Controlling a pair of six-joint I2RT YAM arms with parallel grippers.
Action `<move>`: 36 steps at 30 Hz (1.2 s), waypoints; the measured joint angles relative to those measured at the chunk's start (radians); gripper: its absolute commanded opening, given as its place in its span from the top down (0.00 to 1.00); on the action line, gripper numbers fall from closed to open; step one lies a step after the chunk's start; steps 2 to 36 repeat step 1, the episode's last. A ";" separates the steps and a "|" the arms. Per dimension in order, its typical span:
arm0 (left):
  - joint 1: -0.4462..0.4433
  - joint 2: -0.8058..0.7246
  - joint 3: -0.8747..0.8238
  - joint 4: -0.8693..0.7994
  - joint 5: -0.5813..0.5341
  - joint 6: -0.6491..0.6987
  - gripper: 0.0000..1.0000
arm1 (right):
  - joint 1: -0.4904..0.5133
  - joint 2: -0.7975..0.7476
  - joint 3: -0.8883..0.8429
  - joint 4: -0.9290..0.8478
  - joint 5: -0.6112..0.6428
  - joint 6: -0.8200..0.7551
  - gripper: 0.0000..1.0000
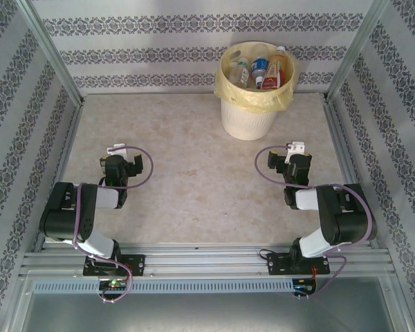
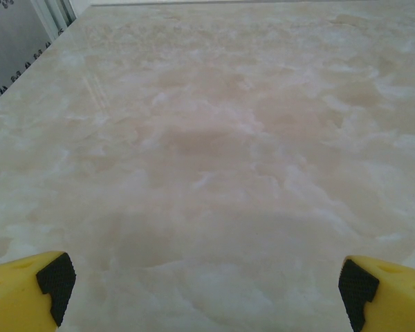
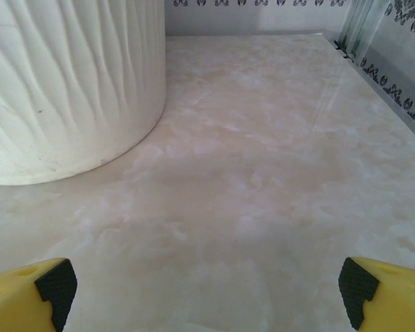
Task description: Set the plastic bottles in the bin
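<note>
Plastic bottles [image 1: 261, 69] sit packed together inside the bin [image 1: 247, 123], with their necks and labels showing above its rim. One with a red-orange label and a white cap leans at the bin's right inner side, one with a blue label stands next to it, and clear ones crowd to the left. A thin yellow bag [image 1: 229, 88] lines the bin and folds down over its rim. The bin stands upright on the pale marbled worktop [image 1: 194, 187], close to the patterned wall [image 1: 159, 43] behind it. The right arm [image 1: 335, 218] lies on the near side of the bin and a little to its right. The right fingers [image 3: 52, 283] are spread wide with nothing between them and are aimed past the bin's right flank. From the right wrist, the bin's wavy ribbed wall rises ahead and to the left, apart from the yellow, black-padded tips. The left arm [image 1: 76, 218] rests well apart from the bin, toward its near left. The left fingers [image 2: 52, 280] are also spread wide and empty, low over bare worktop and pointing toward the wall behind the bin.
</note>
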 measured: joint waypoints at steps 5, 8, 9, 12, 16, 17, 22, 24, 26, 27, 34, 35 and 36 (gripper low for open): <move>0.000 0.000 0.000 0.000 -0.002 0.000 0.01 | 0.000 0.000 0.000 0.000 0.000 0.000 0.02; 0.000 0.000 0.000 0.000 -0.002 0.000 0.01 | 0.000 0.000 0.000 0.000 0.000 0.000 0.02; 0.000 0.000 0.000 0.000 -0.002 0.000 0.01 | 0.000 0.000 0.000 0.000 0.000 0.000 0.02; 0.000 0.000 0.000 0.000 -0.002 0.000 0.01 | 0.000 0.000 0.000 0.000 0.000 0.000 0.02; 0.000 0.000 0.000 0.000 -0.002 0.000 0.01 | 0.000 0.000 0.000 0.000 0.000 0.000 0.02; 0.000 0.000 0.000 0.000 -0.002 0.000 0.01 | 0.000 0.000 0.000 0.000 0.000 0.000 0.02; 0.000 0.000 0.000 0.000 -0.002 0.000 0.01 | 0.000 0.000 0.000 0.000 0.000 0.000 0.02; 0.000 0.000 0.000 0.000 -0.002 0.000 0.01 | 0.000 0.000 0.000 0.000 0.000 0.000 0.02; 0.000 0.000 0.000 0.000 -0.002 0.000 0.01 | 0.000 0.000 0.000 0.000 0.000 0.000 0.02; 0.000 0.000 0.000 0.000 -0.002 0.000 0.01 | 0.000 0.000 0.000 0.000 0.000 0.000 0.02; 0.000 0.000 0.000 0.000 -0.002 0.000 0.01 | 0.000 0.000 0.000 0.000 0.000 0.000 0.02; 0.000 0.000 0.000 0.000 -0.002 0.000 0.01 | 0.000 0.000 0.000 0.000 0.000 0.000 0.02; 0.000 0.000 0.000 0.000 -0.002 0.000 0.01 | 0.000 0.000 0.000 0.000 0.000 0.000 0.02</move>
